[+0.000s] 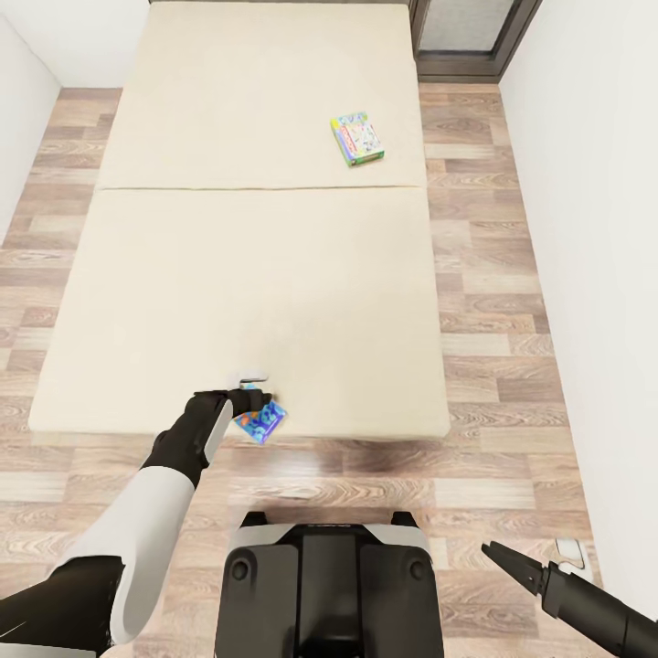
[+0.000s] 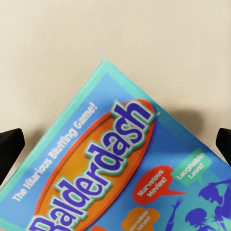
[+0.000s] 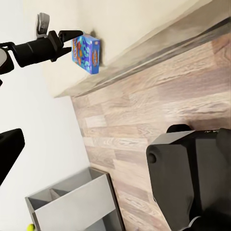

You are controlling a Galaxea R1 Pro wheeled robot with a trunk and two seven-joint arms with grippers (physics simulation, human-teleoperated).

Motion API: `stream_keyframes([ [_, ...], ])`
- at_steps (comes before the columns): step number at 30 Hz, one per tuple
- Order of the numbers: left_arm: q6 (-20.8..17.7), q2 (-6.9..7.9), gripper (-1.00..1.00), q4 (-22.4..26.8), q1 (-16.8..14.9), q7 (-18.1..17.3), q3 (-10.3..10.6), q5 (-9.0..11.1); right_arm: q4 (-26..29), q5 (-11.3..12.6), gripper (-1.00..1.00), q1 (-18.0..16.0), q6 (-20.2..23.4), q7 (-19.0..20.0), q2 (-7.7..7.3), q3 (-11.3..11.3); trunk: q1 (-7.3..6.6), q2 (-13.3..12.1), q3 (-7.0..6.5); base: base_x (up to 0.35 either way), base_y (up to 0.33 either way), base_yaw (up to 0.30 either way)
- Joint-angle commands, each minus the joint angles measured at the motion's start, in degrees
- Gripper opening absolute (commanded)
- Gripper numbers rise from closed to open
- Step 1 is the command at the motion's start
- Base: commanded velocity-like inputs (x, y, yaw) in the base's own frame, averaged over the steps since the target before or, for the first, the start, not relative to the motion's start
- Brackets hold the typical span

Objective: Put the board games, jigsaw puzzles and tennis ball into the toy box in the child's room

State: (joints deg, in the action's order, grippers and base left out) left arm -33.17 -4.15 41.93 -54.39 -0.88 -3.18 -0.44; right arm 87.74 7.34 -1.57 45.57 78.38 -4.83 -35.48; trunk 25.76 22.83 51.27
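A blue "Balderdash" board game [image 1: 262, 421] lies at the near edge of the cream bed [image 1: 228, 292], one corner over the edge. My left gripper [image 1: 254, 388] is open at the box, and in the left wrist view its black fingertips [image 2: 10, 148] stand wide on either side of the box lid [image 2: 120, 168]. The right wrist view shows that box [image 3: 86, 53] beside the left gripper [image 3: 60, 30]. A second, green board game [image 1: 357, 138] lies far back on the bed's right. My right gripper [image 1: 530, 557] hangs open and empty over the floor at lower right.
Wood floor [image 1: 512, 311] runs along both sides of the bed, between white walls. A dark door frame [image 1: 466, 41] stands at the far right. My base [image 1: 329, 585] is just before the bed. A grey divided box [image 3: 72, 204] shows in the right wrist view.
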Motion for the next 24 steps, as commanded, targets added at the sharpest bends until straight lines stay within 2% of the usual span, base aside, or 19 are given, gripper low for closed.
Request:
stream_keyframes([
  [1,-0.3,-0.07,1.00,0.1,0.0,-0.1,-0.2,-0.1,0.0,0.1,1.00,0.0,0.5,0.1,-0.01,0.0,0.03,0.1,0.06,-0.061,-0.001,0.000],
  [10,-0.3,-0.07,1.00,0.1,0.0,-0.1,-0.2,-0.1,0.0,0.0,1.00,0.0,0.5,0.1,-0.01,0.0,0.03,0.1,0.06,-0.086,0.000,0.000],
  [24,-0.3,-0.07,1.00,0.1,0.0,-0.1,-0.2,0.0,0.0,0.0,1.00,0.0,0.5,0.2,-0.01,0.0,0.03,0.1,0.06,-0.009,0.000,0.000],
])
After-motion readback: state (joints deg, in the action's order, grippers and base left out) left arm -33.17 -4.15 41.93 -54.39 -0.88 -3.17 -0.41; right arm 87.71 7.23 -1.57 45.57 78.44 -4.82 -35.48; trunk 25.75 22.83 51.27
